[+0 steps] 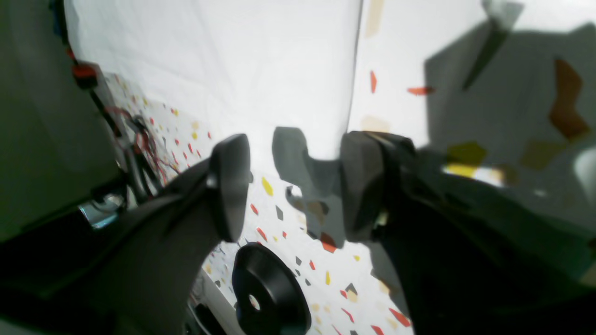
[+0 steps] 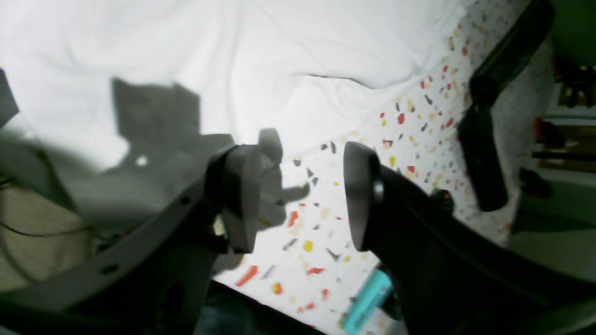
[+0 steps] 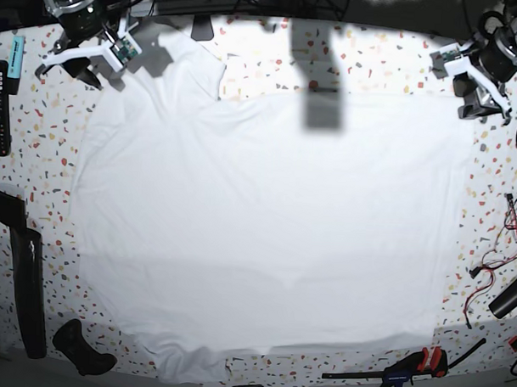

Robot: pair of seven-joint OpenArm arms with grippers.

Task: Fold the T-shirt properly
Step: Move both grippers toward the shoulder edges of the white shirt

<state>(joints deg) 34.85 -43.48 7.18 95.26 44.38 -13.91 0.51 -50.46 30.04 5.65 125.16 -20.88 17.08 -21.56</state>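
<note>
The white T-shirt [image 3: 266,211] lies spread over most of the speckled tabletop [image 3: 263,62], its body broad and fairly smooth — with soft wrinkles toward the base view's left side. One sleeve reaches up at the upper left of that view, and cloth bunches near the lower left edge.

The left gripper [image 1: 293,186] is at the shirt's upper right corner in the base view, its fingers spread; whether either touches the cloth I cannot tell. The right gripper [image 2: 300,195] is over the upper left sleeve area, fingers also spread, with nothing pinched between them.

Around the shirt, a black remote [image 3: 0,112] lies at the left beside a teal object [image 3: 15,58], with a long black bent object [image 3: 28,279] below them. Thin wires [image 3: 494,261] lie on the right — and a red, blue and black clamp [image 3: 414,367] lies near the lower right edge.
</note>
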